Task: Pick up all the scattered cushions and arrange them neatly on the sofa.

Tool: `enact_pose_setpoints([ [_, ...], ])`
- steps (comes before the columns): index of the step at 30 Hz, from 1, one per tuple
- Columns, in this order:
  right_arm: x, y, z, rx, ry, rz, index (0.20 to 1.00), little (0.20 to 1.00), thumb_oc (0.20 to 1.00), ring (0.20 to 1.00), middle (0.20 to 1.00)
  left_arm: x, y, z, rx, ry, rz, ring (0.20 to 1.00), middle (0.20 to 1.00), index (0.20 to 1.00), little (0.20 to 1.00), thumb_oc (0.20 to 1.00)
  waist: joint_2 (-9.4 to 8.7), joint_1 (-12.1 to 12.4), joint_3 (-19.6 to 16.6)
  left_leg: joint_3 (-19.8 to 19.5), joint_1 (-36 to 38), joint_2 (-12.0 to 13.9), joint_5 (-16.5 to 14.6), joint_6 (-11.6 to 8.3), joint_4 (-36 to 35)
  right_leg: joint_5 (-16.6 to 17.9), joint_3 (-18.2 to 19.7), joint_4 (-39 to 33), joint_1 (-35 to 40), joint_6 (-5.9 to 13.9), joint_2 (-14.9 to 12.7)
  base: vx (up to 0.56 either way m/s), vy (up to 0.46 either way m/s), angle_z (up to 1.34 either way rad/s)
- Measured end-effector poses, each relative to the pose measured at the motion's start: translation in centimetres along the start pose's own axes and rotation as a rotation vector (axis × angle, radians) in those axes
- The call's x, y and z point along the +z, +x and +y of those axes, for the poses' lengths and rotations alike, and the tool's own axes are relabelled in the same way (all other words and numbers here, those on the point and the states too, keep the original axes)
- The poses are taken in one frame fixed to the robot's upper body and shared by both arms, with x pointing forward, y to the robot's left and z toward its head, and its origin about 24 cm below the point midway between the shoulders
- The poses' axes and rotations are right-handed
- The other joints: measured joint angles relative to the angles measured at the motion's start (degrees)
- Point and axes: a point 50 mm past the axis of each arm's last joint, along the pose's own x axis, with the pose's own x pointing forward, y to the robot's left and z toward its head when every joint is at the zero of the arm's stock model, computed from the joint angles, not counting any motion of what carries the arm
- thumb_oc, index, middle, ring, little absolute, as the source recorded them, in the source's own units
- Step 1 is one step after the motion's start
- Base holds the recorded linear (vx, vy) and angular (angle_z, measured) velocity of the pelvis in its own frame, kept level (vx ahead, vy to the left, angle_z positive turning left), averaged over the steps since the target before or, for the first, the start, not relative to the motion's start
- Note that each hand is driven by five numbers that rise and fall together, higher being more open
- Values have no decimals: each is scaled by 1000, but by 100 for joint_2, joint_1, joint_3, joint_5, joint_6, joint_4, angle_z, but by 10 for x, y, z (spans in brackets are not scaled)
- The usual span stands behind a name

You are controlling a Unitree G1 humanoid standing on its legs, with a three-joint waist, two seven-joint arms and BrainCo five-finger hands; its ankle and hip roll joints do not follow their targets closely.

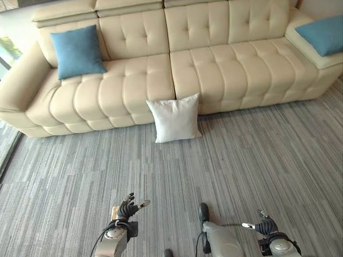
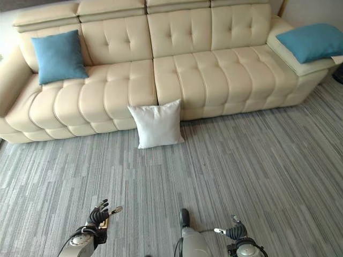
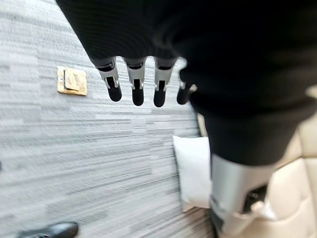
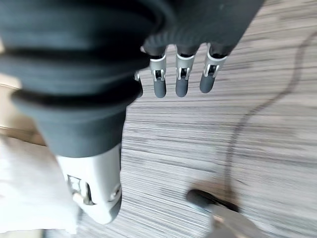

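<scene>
Nearest, at the bottom edge of the head view: left robot hand (image 1: 128, 208) low and forward over the grey striped carpet (image 1: 252, 160), fingers (image 3: 136, 88) relaxed and straight, grasping nothing. Right robot hand (image 1: 263, 225) at the same height on the other side, likewise released and empty, fingertips (image 4: 181, 85) pointing loosely down at the carpet. Both apparently carried ready for a pick not yet begun. A small brass floor plate (image 3: 72, 81) set flush into the carpet just beside the left robot hand.

Further out, well apart from both hands: white cushion (image 1: 174, 119) standing tilted on the carpet, leaning back against the front of the cream sofa (image 1: 214, 64) near the seam between two seat sections. The one cushion on the floor, so probably the next to collect; likely soft and light, easy to crush out of shape in a pinch.

Farthest: blue cushion (image 1: 78, 51) propped upright against the backrest at the sofa's left end, looking already arranged. Second blue cushion (image 1: 324, 33) lying flat on the raised section at the right end, partly cut off by the frame. Middle seats bare, room enough for the white cushion.
</scene>
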Motion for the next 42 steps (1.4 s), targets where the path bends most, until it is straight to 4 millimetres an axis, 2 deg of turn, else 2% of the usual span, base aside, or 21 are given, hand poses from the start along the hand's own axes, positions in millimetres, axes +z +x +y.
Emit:
enact_pose_setpoints([
  [2,15,4,-6,-14,8,-54,1000,1000,1000,1000,1000,2,1,-1,2,-41,-3,1000,1000,1000,1000,1000,-216,84,38,-319,-1008,-44,-41,-275,2084,94,88,-58,281,-537,-26,234,-151,22],
  [4,16,4,-6,-13,10,-61,1000,1000,1000,1000,1000,-3,-1,3,12,-40,14,1000,1000,1000,1000,1000,-275,143,67,-227,-1435,-71,-72,-340,2161,-191,123,-103,571,-756,42,408,-48,-2],
  [6,7,2,-4,-3,3,-28,1000,1000,1000,1000,1000,-6,-2,4,14,-35,25,1000,1000,1000,1000,1000,-344,256,83,59,-1421,-171,143,-300,182,-267,167,-224,747,-473,126,440,66,-14],
  [8,2,2,-3,0,0,-8,1000,1000,1000,1000,1000,-9,-2,7,21,-26,39,1000,1000,1000,1000,1000,-332,311,101,32,-1370,-191,744,-338,-1194,-403,-21,-164,933,-263,176,356,85,-10],
  [10,-5,1,-2,3,-8,22,1000,1000,1000,1000,1000,-11,-2,8,22,-24,46,1000,1000,1000,1000,1000,-320,368,134,32,-1684,-130,1176,-331,-1325,-880,-206,-182,1193,127,302,323,116,-21],
  [12,-10,0,-1,7,-13,37,1000,1000,1000,1000,1000,-19,-5,13,35,-20,71,1000,1000,1000,1000,1000,-337,457,142,212,-1795,-103,1354,-284,-1319,-812,-301,-74,1323,-148,399,345,172,-48],
  [14,-13,-2,1,14,-16,44,1000,1000,1000,1000,1000,-24,-8,16,41,-12,84,1000,1000,1000,1000,1000,-366,470,87,502,-1812,-296,1363,-188,-1310,-882,-175,-166,1631,-46,440,303,164,-42],
  [17,-11,-1,1,17,-18,37,1000,1000,1000,1000,1000,-20,-6,15,39,-9,71,1000,1000,1000,1000,1000,-400,472,14,620,-1800,-862,1293,414,-1263,-948,63,-160,1749,53,427,331,179,-44],
  [18,-12,-1,2,21,-19,41,1000,1000,1000,1000,1000,-18,-4,15,38,-8,68,1000,1000,1000,1000,1000,-422,425,26,836,-1753,-994,1113,760,-1057,-1040,141,-110,1842,170,431,148,97,-33],
  [20,-15,-5,-1,32,-50,38,1000,1000,1000,1000,1000,-24,-8,10,24,-9,86,1000,1000,1000,1000,1000,85,319,-58,651,-1491,-737,1421,1683,-1100,-1394,295,715,1748,298,968,182,143,-19],
  [21,-18,-7,11,54,-32,53,1000,1000,1000,1000,1000,-20,-5,17,40,9,79,1000,1000,1000,1000,1000,-129,245,-142,600,-1284,-864,1208,1447,-1201,-1901,422,1501,1457,237,778,156,144,-3],
  [23,-19,-9,13,65,-34,49,1000,1000,1000,1000,1000,-9,-1,15,34,8,46,1000,1000,1000,1000,1000,-307,161,-231,474,-1178,-1040,1197,1459,-1265,-2431,325,2796,900,242,335,100,103,23],
  [26,-18,-8,13,66,-34,50,1000,1000,1000,1000,1000,11,6,10,20,5,-19,1000,1000,1000,1000,1000,-205,144,-165,320,-1074,-1137,991,1608,-1262,-2592,364,4183,-184,430,-493,223,91,31],
  [28,-14,-7,17,76,-25,41,1000,1000,1000,1000,1000,14,7,10,23,4,-26,1000,1000,1000,1000,1000,-51,175,-51,310,-854,-935,870,1479,-1264,-2575,355,3850,-619,425,-558,233,-42,8],
  [29,-5,-4,18,76,-23,13,1000,1000,1000,1000,1000,8,5,15,37,9,-9,1000,1000,1000,1000,1000,0,187,-16,326,-702,-825,734,1251,-1279,-2283,229,2765,-937,367,-546,263,-104,-14],
  [33,3,0,16,69,-22,-4,1000,1000,1000,1000,1000,8,5,17,47,7,-9,1000,1000,1000,1000,1000,-192,144,103,281,-530,-835,570,974,-1305,-1098,-149,678,-1156,459,-574,164,-100,15],
  [35,-6,-4,17,69,-21,22,1000,1000,1000,1000,1000,2,3,16,45,6,7,1000,1000,1000,1000,1000,-314,72,150,73,-245,-826,412,735,-1306,-533,-136,521,-897,331,-597,170,-119,46],
  [38,-16,-5,14,58,-26,55,1000,1000,1000,1000,1000,-2,1,13,35,5,19,1000,1000,1000,1000,1000,-211,34,158,34,36,-527,218,447,-1285,-109,-298,368,-545,344,-362,225,-179,29],
  [39,-18,-5,13,52,-26,68,1000,1000,1000,1000,1000,-7,-2,12,31,1,29,1000,1000,1000,1000,1000,-51,73,74,-9,76,-226,31,259,-1146,-147,-362,421,-418,27,-93,187,-226,17],
  [40,-19,-5,11,47,-30,67,1000,1000,1000,1000,1000,-3,0,11,27,2,19,1000,1000,1000,1000,1000,-176,32,43,63,-51,-206,-92,143,-507,-56,-327,386,-275,-269,-43,115,-162,20],
  [42,-9,0,5,28,-31,40,1000,1000,1000,1000,1000,2,2,10,22,-4,7,1000,1000,1000,1000,1000,-212,63,79,89,-335,-177,-52,5,244,-69,-314,204,-55,-413,-22,103,-85,15],
])
